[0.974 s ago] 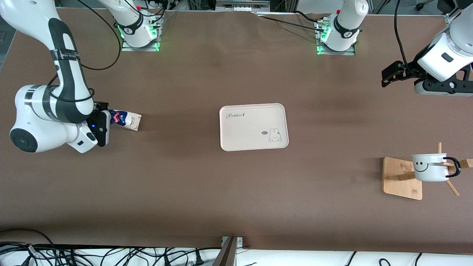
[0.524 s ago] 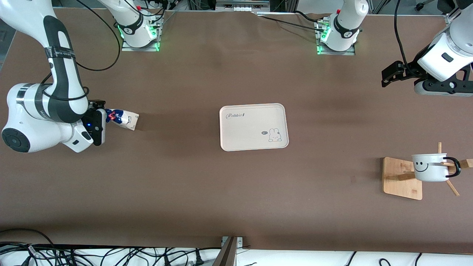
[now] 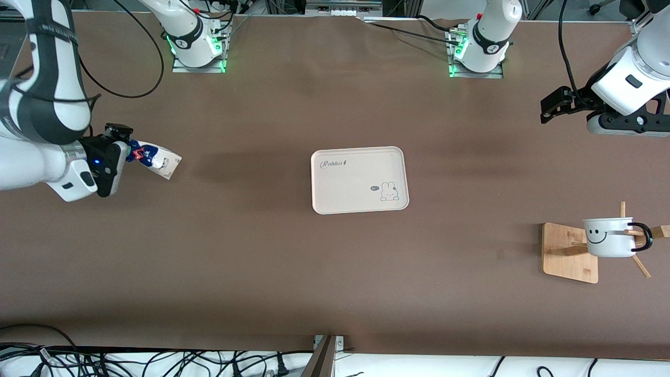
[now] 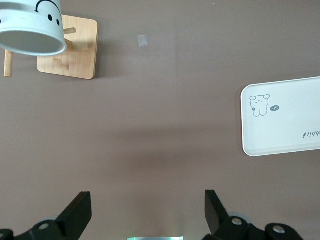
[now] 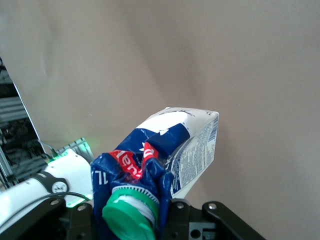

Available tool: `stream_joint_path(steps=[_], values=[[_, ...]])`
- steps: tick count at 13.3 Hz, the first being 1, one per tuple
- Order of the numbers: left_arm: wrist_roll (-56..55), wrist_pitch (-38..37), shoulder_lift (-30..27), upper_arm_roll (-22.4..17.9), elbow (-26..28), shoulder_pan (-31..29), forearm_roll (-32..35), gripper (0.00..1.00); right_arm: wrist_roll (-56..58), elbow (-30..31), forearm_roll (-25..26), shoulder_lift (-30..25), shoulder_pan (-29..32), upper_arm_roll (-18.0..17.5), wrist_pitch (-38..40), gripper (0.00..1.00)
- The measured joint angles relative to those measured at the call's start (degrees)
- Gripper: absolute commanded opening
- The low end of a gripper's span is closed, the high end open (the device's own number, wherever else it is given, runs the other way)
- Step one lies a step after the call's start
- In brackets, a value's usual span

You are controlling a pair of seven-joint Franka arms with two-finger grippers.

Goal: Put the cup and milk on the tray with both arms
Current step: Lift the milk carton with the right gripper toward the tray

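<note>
The right gripper clamps the milk by its top, tilted above the table.

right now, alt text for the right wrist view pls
The right gripper holds the milk by its crumpled gable top, jaws shut on it, its green cap nearest the camera and its white base pointing away. Under it is bare brown table, with a green-lit robot base at the edge.
</note>
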State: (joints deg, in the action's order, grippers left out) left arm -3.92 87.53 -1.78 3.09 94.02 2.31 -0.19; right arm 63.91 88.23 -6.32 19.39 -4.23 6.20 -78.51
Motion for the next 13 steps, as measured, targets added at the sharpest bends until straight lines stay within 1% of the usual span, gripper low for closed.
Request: stream_joint_path(steps=[2,4,7,9,13], values=[[0.00,0.00,0.00,0.00,0.00,0.00,0.00,1.00,-6.90,-1.25,-0.07,-0.89,-0.23,-0.59,1.77,0.00],[0.00,0.00,0.00,0.00,0.00,0.00,0.00,1.00,-14.91,-1.92,-0.18,-1.73,-0.29,-2.50,1.90,0.00],[0.00,0.00,0.00,-0.01,-0.01,0.00,0.00,1.00,-32.50,-2.23,-0.22,-3.91,-0.97,-8.23,1.81,0.00],[0.00,0.00,0.00,-0.05,-0.01,-0.01,0.00,1.00,-42.39,-2.23,-0.20,-4.88,-2.64,-10.91,1.42,0.00],[0.00,0.00,0.00,-0.08,-0.01,-0.01,0.00,1.00,-55.13,-2.23,-0.21,-5.00,-7.30,-11.70,0.37,0.00]])
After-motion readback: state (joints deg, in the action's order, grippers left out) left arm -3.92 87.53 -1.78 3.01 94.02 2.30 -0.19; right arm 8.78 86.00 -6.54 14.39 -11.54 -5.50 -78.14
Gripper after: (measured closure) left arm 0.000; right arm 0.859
